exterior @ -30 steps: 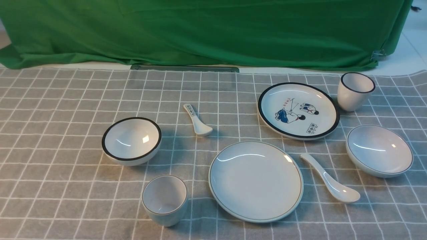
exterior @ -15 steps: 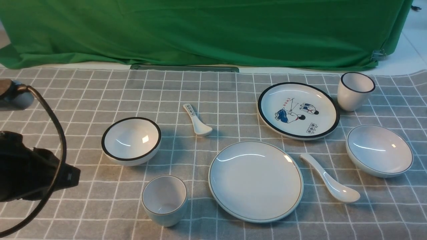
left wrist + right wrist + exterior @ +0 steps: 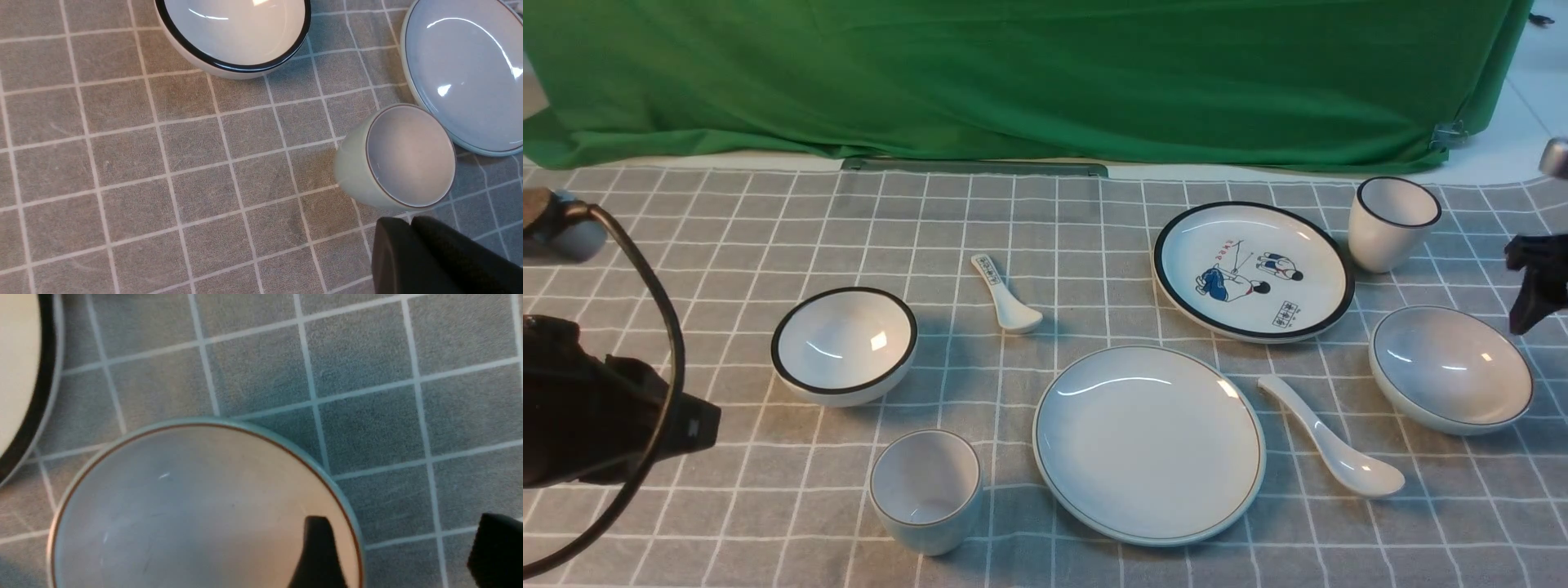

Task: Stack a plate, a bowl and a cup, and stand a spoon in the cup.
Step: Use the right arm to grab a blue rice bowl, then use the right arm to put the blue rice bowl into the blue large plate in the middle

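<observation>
Spoon (image 3: 1327,441) lies flat on checked cloth (image 3: 727,245), between plate (image 3: 1149,445) and bowl (image 3: 1452,380), just beside plate. Long axis diagonal: handle tip points far-left toward cartoon plate (image 3: 1252,269), scoop end near-right, hollow up. Cup (image 3: 926,490) upright, left of plate, apart. Your right gripper (image 3: 404,526) hovers at bowl's rim, jaws wide: one finger over bowl's inside, other outside. Your left gripper (image 3: 408,228) sits left of cup, jaws pressed together, holding nothing.
</observation>
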Available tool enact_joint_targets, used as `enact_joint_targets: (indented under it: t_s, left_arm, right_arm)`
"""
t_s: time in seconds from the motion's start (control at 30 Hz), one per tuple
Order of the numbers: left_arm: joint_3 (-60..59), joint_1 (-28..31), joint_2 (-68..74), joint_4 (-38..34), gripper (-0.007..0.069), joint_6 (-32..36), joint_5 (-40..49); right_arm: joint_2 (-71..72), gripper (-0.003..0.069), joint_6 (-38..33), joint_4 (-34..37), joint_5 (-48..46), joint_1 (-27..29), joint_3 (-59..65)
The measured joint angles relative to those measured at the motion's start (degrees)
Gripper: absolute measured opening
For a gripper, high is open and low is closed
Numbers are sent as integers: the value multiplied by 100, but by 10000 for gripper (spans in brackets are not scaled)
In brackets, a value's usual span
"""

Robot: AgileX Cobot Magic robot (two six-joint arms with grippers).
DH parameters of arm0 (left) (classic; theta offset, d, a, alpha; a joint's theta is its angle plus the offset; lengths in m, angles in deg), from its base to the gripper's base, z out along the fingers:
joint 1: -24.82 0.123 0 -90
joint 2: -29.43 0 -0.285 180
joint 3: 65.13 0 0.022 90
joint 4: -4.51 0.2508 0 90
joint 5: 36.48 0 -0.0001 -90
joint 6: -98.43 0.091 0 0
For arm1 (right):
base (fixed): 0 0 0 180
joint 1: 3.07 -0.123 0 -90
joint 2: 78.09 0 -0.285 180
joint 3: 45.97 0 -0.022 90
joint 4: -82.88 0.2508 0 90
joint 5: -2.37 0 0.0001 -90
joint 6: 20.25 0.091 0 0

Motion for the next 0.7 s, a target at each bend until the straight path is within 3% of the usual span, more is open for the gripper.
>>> enact_joint_targets:
  t_s: [0.17,0.27,0.3,0.37,0.43,0.7]
  left_arm:
    - [0,0,5,91,17,0,12]
    - [0,0,5,91,17,0,12]
    - [0,0,5,91,17,0,12]
    - [0,0,5,96,17,-6,12]
    - [0,0,5,96,17,-14,12]
    - [0,0,5,66,17,-19,-1]
  right_arm:
    - [-457,514,5,49,-28,0,-29]
    - [-577,452,-101,115,-74,-21,-29]
    - [-591,399,-176,135,-96,-49,-34]
    - [-570,148,-424,232,-179,-124,-46]
    - [-412,96,-521,365,-263,-163,-46]
    - [900,76,-625,601,-393,-365,-46]
